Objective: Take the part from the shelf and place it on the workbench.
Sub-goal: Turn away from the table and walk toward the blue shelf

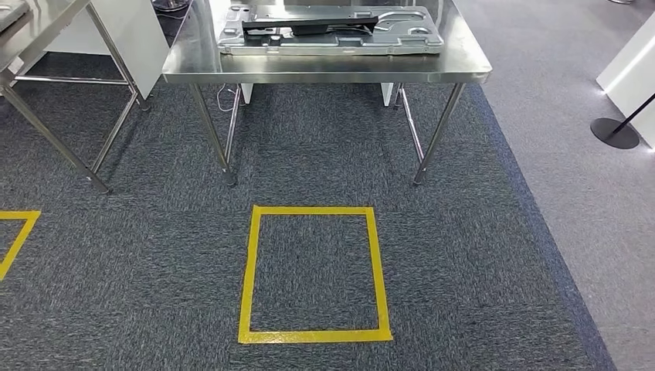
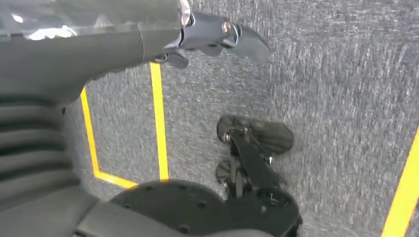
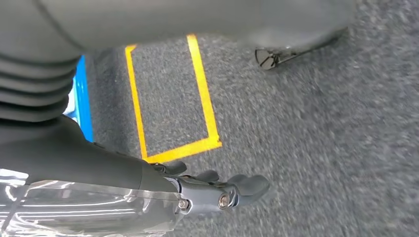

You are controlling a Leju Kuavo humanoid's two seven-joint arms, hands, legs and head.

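The steel workbench [image 1: 324, 71] stands straight ahead in the head view. A flat grey metal panel [image 1: 332, 40] lies on it, with a long black part [image 1: 309, 25] on top. My left hand [image 2: 212, 37] hangs over the grey carpet with its dark fingers stretched out and nothing in them. My right hand [image 3: 217, 192] hangs the same way over the carpet, holding nothing. Both hands are down at my sides, well short of the workbench.
A yellow taped square [image 1: 313, 336] marks the carpet just before the workbench. A second steel table [image 1: 46, 31] stands at the left, and a stanchion base [image 1: 614, 133] and a white cabinet [image 1: 629, 62] at the right. Another yellow tape corner [image 1: 15, 232] lies far left.
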